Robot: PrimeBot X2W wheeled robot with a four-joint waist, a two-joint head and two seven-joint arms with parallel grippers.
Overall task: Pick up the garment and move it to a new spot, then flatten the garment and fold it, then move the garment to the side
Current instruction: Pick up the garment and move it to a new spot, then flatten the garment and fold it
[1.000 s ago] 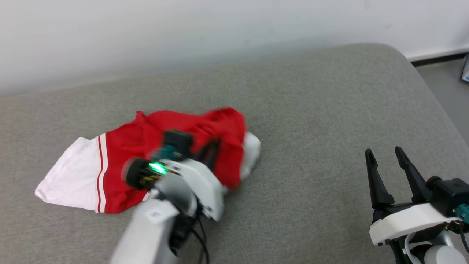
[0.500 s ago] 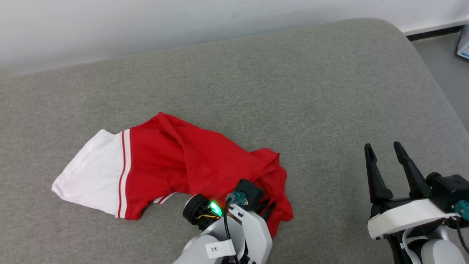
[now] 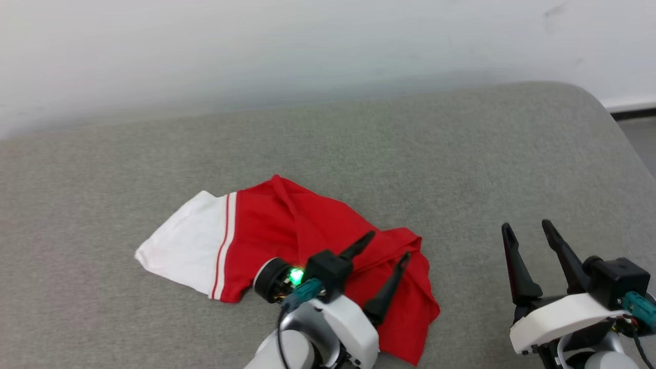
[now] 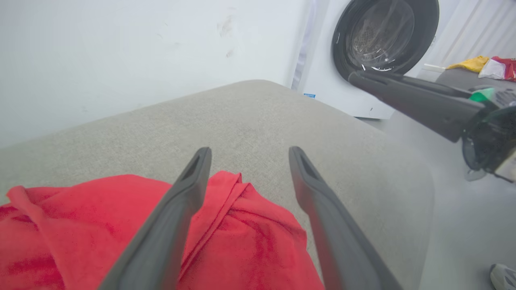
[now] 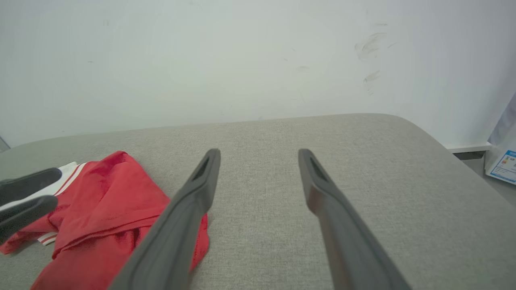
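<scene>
On the grey cushion (image 3: 461, 154), one crumpled garment (image 3: 307, 230) sits around 6 o'clock.
Looks light, floppy, not slippery; I'd pinch the white sleeve end (image 3: 184, 241) at its 9 o'clock, or a hem corner. One sleeve end showing, two grippers: left gripper (image 3: 389, 245) over the red, fingers spread, nothing held; right gripper (image 3: 526, 225) at 4 o'clock, also spread, well clear.

Left gripper (image 4: 248, 151): fingers spread wide, nothing between them, above the crumpled red garment (image 4: 250, 233) on the grey cushion (image 4: 242, 117). Right gripper (image 4: 356, 75) enters at upper right, in front of the washer (image 4: 387, 32). Pale object at the bottom-right corner, possibly a shoe (image 4: 504, 276).
</scene>
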